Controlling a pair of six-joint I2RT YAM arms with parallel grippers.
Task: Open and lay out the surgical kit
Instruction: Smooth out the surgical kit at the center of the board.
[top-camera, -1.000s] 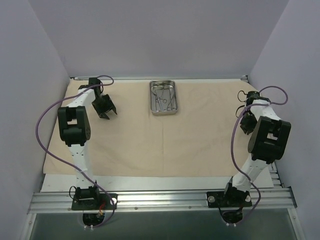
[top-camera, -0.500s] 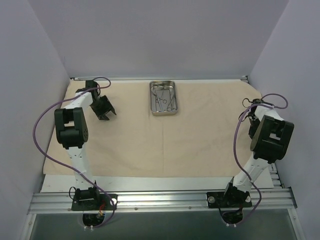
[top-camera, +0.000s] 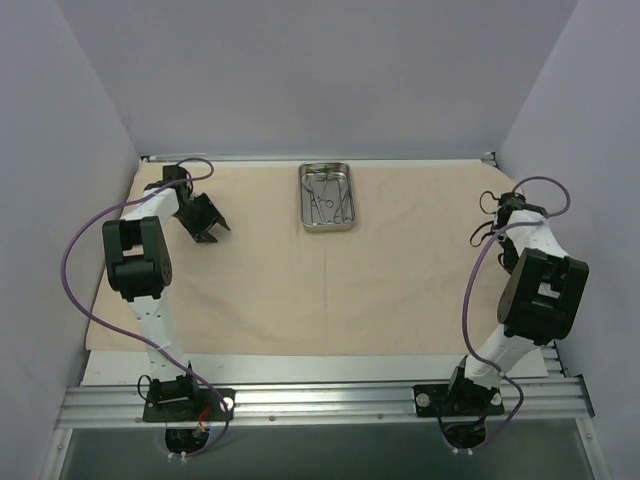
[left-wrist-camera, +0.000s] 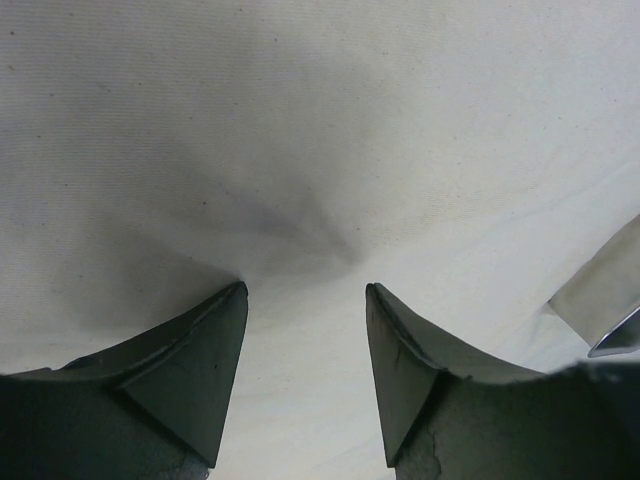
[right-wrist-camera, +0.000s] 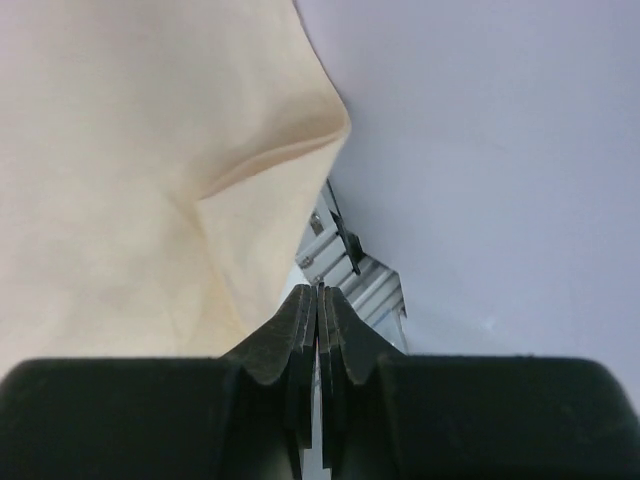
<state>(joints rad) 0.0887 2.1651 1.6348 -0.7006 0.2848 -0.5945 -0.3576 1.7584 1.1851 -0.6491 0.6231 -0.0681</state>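
Soft, limp wrap (top-camera: 330, 280) lay under the tray (top-camera: 304, 198); probably best pinched at an edge. Left hand (left-wrist-camera: 304, 288) gaped wide left of tray; right hand (right-wrist-camera: 318, 310) was closed far right.

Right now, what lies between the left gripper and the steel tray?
Only a bare stretch of the beige cloth wrap lies between the left gripper and the steel tray. The top external view shows it.
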